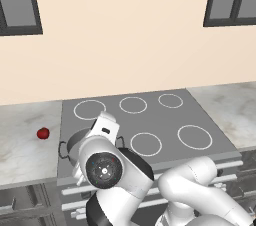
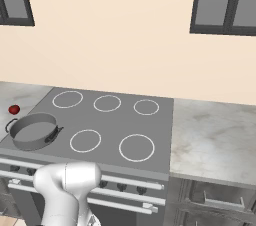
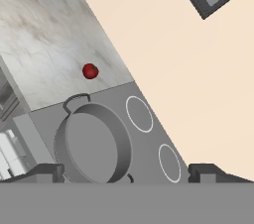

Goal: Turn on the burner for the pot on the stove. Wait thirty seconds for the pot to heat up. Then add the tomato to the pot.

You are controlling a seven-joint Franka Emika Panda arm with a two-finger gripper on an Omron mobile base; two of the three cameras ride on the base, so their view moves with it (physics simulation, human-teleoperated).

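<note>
The grey pot [image 2: 34, 131] stands on the front-left ring of the stove [image 2: 112, 120]; in the left base view the pot [image 1: 74, 141] is partly hidden behind my arm. The tomato [image 1: 43, 133] lies on the marble counter just left of the stove, apart from the pot. In the hand view the pot [image 3: 92, 146] is just beyond my fingertips and the tomato [image 3: 90, 71] lies farther out. My gripper [image 3: 128, 173] is open wide and holds nothing, hovering above the stove's front-left corner.
Marble counters flank the stove on the left [image 1: 22, 155] and right [image 2: 212, 135]. Dark knobs [image 2: 122, 186] and pale bar handles run along the stove front. A plain wall stands behind, with dark cabinets [image 2: 225, 2] above.
</note>
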